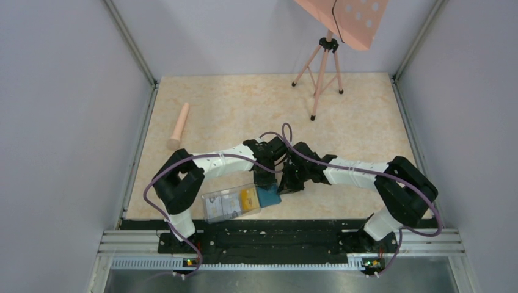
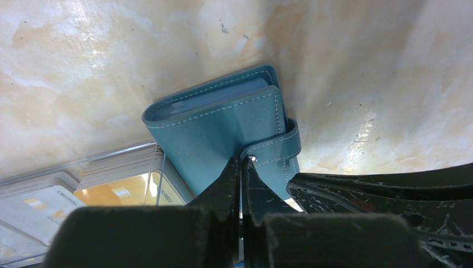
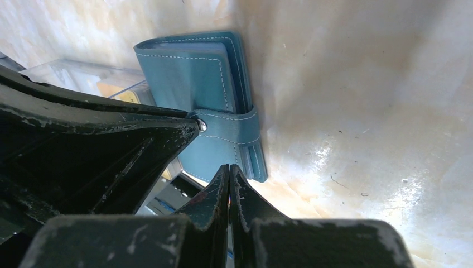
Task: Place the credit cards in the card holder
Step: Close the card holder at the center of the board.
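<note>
Clear box (image 1: 208, 197) holding credit cards (image 1: 247, 198), card holder (image 2: 223, 128) snapped shut

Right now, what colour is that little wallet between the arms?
Teal blue with pale stitching; the card holder shows best in the left wrist view.

Seen from overhead, the card holder (image 1: 269, 197) shows only as a teal corner. The rest lies under the left claw (image 1: 267, 178) and right claw (image 1: 287, 183), whose tips are themselves covered by wrists and cables. Print on the credit cards (image 1: 247, 197) in the clear box (image 1: 207, 207) is too small to read. In the left wrist view the box runs off the left and bottom edges, and the holder's near edge disappears behind dark fingers (image 2: 226, 184). In the right wrist view the left claw's body covers the holder's left side and most of the box. The closed cover hides the pockets. A pink panel (image 1: 351, 18) is cut off by the top edge.
</note>
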`<state>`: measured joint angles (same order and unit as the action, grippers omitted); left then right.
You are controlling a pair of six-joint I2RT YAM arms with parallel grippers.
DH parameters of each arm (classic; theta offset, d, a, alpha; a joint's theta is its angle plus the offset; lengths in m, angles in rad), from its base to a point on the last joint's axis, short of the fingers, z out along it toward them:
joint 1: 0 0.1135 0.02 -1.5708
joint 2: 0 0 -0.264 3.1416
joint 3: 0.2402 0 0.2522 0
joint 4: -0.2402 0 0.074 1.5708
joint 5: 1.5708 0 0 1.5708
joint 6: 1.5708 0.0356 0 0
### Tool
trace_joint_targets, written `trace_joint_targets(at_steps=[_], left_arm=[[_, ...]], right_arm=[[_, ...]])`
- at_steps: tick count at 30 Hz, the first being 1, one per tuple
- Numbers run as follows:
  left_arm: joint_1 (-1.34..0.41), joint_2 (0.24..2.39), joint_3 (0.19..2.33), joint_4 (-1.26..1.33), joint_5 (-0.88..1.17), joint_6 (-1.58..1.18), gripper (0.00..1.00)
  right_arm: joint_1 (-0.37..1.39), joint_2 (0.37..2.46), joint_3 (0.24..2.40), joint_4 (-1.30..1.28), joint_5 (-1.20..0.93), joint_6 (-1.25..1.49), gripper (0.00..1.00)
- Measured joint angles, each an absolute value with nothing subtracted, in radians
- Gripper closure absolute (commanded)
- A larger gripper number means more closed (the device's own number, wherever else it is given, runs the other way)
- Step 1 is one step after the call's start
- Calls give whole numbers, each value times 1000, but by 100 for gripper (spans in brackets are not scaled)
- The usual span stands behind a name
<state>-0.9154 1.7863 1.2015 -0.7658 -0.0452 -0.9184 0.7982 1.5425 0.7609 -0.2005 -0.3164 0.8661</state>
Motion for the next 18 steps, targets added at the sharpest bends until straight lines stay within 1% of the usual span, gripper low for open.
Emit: trace_joint_targets(at_steps=[18], left_arm=[[-912,1764,1170,-736,-33,-933,100]], right_arm=[[809,1562,761,-148,-324,879,100]])
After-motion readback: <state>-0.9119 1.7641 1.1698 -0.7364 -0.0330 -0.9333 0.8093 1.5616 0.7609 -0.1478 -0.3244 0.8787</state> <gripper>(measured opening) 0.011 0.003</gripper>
